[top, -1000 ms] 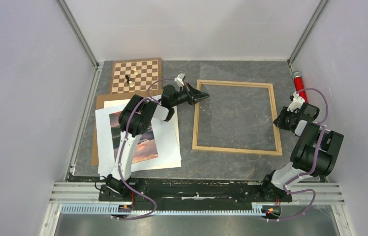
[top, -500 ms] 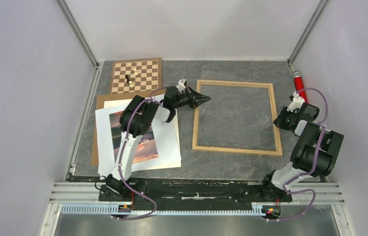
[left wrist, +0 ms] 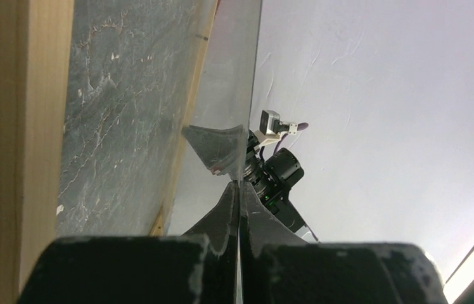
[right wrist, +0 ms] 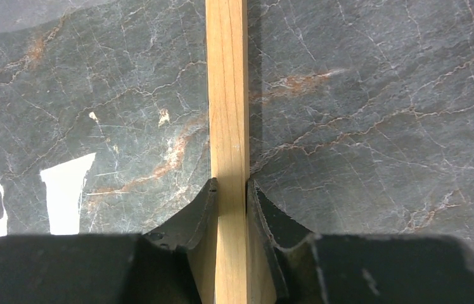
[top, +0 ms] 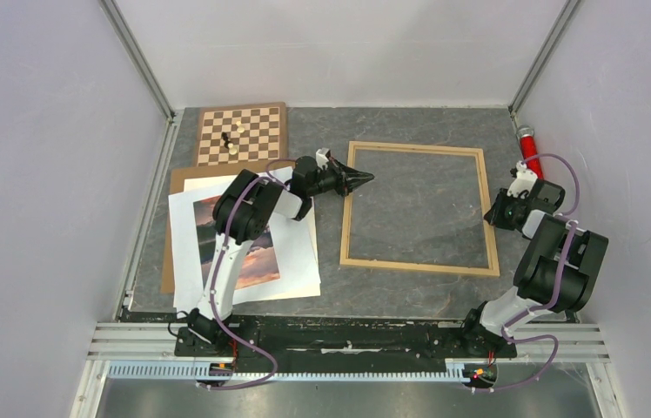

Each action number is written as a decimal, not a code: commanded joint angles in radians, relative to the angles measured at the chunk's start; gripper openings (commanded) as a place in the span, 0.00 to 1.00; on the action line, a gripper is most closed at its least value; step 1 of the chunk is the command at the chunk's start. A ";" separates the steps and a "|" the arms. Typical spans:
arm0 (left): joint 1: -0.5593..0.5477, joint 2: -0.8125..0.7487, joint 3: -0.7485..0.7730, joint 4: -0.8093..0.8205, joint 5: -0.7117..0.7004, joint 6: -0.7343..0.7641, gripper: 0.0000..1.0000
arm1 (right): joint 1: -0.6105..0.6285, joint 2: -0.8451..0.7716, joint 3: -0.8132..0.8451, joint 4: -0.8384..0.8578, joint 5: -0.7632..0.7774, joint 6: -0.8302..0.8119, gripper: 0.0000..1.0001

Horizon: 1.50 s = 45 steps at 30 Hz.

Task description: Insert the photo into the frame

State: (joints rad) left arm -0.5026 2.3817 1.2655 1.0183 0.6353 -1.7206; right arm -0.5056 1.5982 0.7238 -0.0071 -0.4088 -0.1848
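While right gripper [top: 489, 211] clamps the frame [top: 416, 265] on its right rail, fingers [right wrist: 203, 206] narrow and pressed to both sides of the wood, left gripper [top: 364, 178] sits at the left rail near the far corner. Its fingers are shut tight, tip pointing into the opening. In the wrist view a thin shiny edge seems to rise from between them. Cannot tell whether that is a clear pane being pinched or only a reflection.

The photo [top: 257, 261] is not in the frame. It lies on white sheets [top: 300, 252] over a brown backing board [top: 168, 252], left of the frame, partly under the left arm's upper links. Long axis runs near to far, slightly skewed. From the left fingers it lies back and to the left, toward that arm's base. Left arm is much the nearer; right arm is across the frame, well apart from it.

Against the earlier frames: left gripper has slid a little toward the near side along the rail and levelled out. Right arm, frame, photo and chessboard [top: 241, 132] unchanged.
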 commanded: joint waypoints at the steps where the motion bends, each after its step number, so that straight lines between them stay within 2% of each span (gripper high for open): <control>1: -0.020 -0.035 -0.020 -0.021 -0.037 -0.166 0.02 | 0.006 0.013 0.031 -0.074 0.010 -0.028 0.00; 25: -0.042 -0.095 -0.062 0.054 -0.026 -0.367 0.02 | 0.004 0.030 0.033 -0.081 0.019 -0.065 0.00; 30: -0.042 -0.105 -0.083 0.052 -0.018 -0.350 0.02 | 0.022 0.023 0.022 -0.084 0.018 -0.075 0.00; 38: 0.001 -0.119 -0.123 0.117 0.013 -0.333 0.02 | 0.137 0.008 0.012 -0.081 0.023 -0.050 0.00; 45: 0.045 -0.164 -0.137 0.039 0.087 -0.177 0.02 | 0.192 -0.007 -0.009 -0.066 0.024 -0.041 0.00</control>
State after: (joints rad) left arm -0.4786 2.2818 1.1381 1.1069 0.6624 -1.9816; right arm -0.3481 1.6016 0.7486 -0.0334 -0.3447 -0.2241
